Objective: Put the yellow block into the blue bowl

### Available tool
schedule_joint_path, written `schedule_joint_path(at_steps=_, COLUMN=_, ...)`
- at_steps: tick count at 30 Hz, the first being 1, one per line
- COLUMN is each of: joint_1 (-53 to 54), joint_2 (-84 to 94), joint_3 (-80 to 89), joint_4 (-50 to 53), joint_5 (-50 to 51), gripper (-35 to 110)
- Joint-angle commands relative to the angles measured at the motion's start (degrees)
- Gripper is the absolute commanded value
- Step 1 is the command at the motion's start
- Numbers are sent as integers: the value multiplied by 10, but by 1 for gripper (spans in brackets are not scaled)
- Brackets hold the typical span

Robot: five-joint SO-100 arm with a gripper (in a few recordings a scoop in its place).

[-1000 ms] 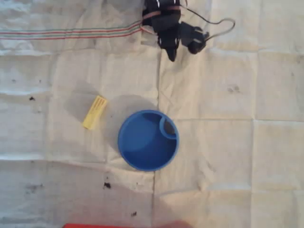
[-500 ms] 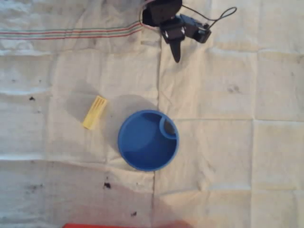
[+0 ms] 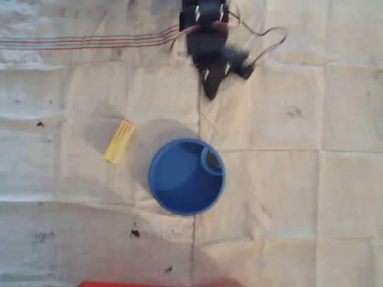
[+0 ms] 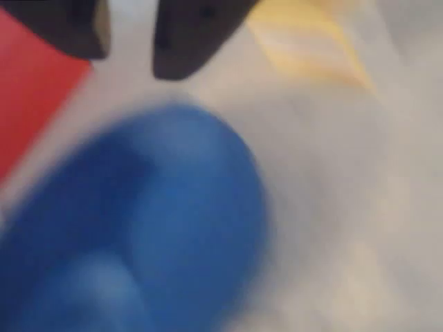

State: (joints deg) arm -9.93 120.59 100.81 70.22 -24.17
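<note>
Yellow block (image 3: 119, 142) not yet picked, arm just swung in.
Blue bowl (image 3: 187, 176) sits mid-desk, block lies just left of it on the cloth, apart. Your gripper (image 3: 210, 89) moved farther from the top edge in the last second; jaws look slightly parted in the wrist view, empty. Approach only starting.

Pale-yellow block (image 3: 119, 141), bright-blue bowl (image 3: 173, 200), black gripper (image 3: 210, 89), off-white cloth (image 3: 299, 197) with red-green stripes
</note>
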Motion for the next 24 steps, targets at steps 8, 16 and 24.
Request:
schedule_joint_path(at_steps=8, joint_1=98, joint_2=-186, joint_3=-252, joint_4=82, joint_5=-313, gripper=1)
schedule_joint_path(at_steps=16, joint_1=189, joint_2=-265, joint_3=-346, joint_4=112, joint_5=-503, gripper=1)
schedule_joint_path(at_steps=24, joint_1=271, joint_2=-361, joint_3=-383, joint_4=111, joint_5=-606, gripper=11)
